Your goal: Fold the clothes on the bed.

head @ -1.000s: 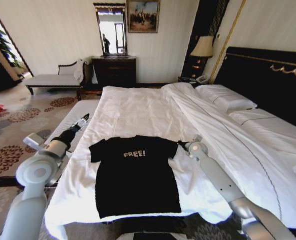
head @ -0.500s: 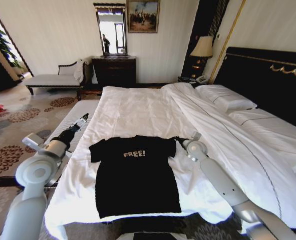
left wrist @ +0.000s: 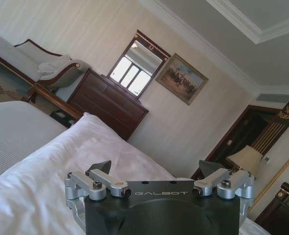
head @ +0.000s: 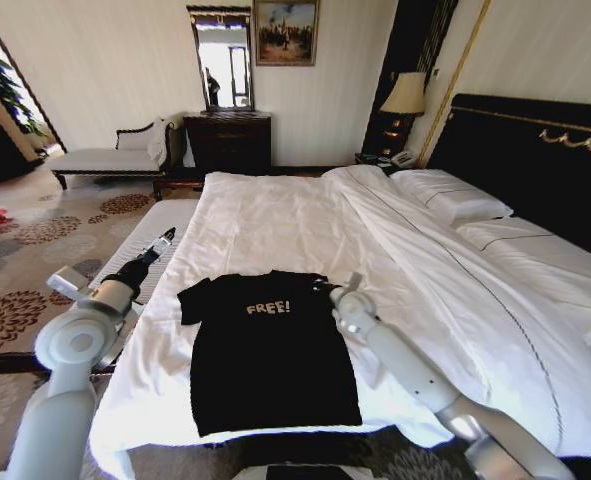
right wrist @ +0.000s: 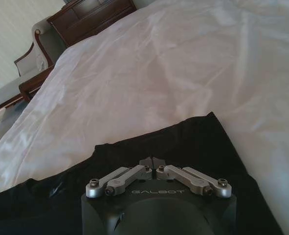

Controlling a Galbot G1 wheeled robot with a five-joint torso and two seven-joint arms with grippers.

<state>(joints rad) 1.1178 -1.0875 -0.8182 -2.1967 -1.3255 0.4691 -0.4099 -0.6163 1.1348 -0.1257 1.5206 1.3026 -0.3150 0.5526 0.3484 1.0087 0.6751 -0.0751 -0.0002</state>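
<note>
**Gripping the right sleeve of the T-shirt**

Lying flat near the foot edge of the very large white-sheeted bed (head: 305, 215), the black short-sleeved cotton T-shirt (head: 270, 355) faces chest up, collar toward the far end. Pale tan lettering on the chest reads "FREE!". The word "GALBOT" is printed in pale letters on the black gripper housing in both wrist views.

Right arm: stretched forward and inward across the bed's near corner, silver links rising from lower right to the shirt's right shoulder. Right gripper (head: 327, 287) sits at the shoulder, by the collar. In the right wrist view the right gripper (right wrist: 152, 162) has its fingertips pressed together over black cloth; it seems to pinch a fold of the shirt, though the tips hide the contact itself. In that view the sleeve looks folded inward over the shirt body, and white sheet fills the space past the hem of black fabric.

Left arm: raised off the bed's left side, elbow bent, forearm angled up and forward. Left gripper (head: 161, 243) hangs above the striped bench, well apart from the shirt's left sleeve. In the left wrist view the left gripper (left wrist: 158, 169) has its dark fingertips spread wide, nothing between them; a dark wooden dresser (left wrist: 105, 100) and framed painting (left wrist: 181, 79) stand behind.
</note>
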